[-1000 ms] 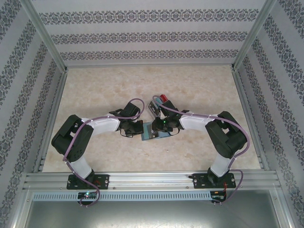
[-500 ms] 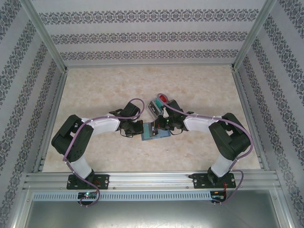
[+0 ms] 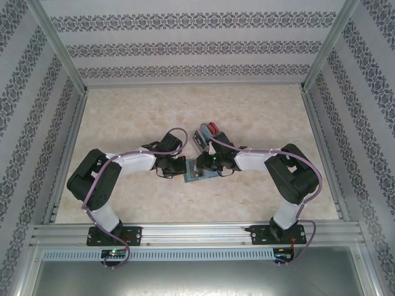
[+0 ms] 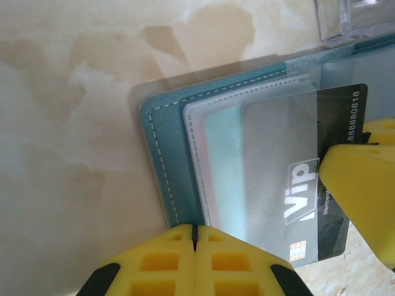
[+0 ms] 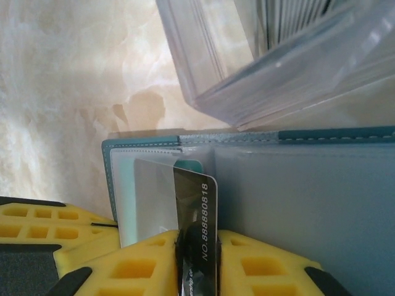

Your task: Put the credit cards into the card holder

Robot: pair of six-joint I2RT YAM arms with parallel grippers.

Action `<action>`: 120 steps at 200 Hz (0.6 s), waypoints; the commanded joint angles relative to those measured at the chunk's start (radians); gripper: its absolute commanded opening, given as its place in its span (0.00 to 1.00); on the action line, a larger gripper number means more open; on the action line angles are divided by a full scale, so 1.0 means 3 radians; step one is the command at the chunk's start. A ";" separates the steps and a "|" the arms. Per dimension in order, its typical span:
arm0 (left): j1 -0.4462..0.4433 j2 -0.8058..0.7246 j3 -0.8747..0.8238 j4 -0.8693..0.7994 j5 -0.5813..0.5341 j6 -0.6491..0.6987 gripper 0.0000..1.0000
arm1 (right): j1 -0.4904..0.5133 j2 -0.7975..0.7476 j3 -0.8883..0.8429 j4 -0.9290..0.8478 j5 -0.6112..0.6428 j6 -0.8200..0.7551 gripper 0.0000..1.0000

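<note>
The card holder [image 3: 196, 173] lies open on the table, a teal-blue wallet [image 4: 165, 148] with clear pockets [image 5: 308, 197]. A dark credit card [image 5: 200, 197] marked VIP [image 4: 342, 111] sits partly inside the left clear pocket, its end sticking out. My right gripper [image 5: 197, 246] is slightly open around that end [image 3: 205, 165]. A teal-green card [image 5: 187, 165] shows deeper in the same pocket. My left gripper [image 4: 194, 231] is shut with nothing in it, its tips on the holder's left edge [image 3: 179, 168].
A small clear plastic box [image 5: 265, 55] stands just beyond the holder [image 3: 201, 137], with red cards [image 3: 213, 128] sticking out of it. Its corner [image 4: 352, 18] lies close to the holder's far edge. Patterned walls enclose the marble-look table [image 3: 123, 117].
My right gripper pulled back slightly to the right, then came left again over the holder with the dark card. The left arm has held still.
</note>
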 commanded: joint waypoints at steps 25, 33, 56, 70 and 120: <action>-0.0031 -0.0011 0.0020 -0.0032 -0.0019 0.0076 0.05 | 0.0026 -0.0173 0.0034 -0.0489 0.0332 -0.0176 0.35; -0.0031 -0.0011 0.0011 -0.0018 -0.0023 0.0071 0.04 | 0.0029 -0.0161 0.0051 -0.0519 0.0367 -0.0200 0.36; -0.0031 0.0004 0.0018 0.0005 0.0004 0.0056 0.04 | 0.0041 -0.0028 0.0133 -0.0541 0.0331 -0.0200 0.37; -0.0031 0.0009 0.0031 0.0007 0.0013 0.0057 0.04 | 0.0083 0.0027 0.0215 -0.0643 0.0420 -0.0189 0.37; -0.0031 -0.0036 0.0023 0.0057 0.0000 0.0030 0.05 | 0.0184 -0.0056 0.0371 -0.1152 0.0956 -0.0223 0.43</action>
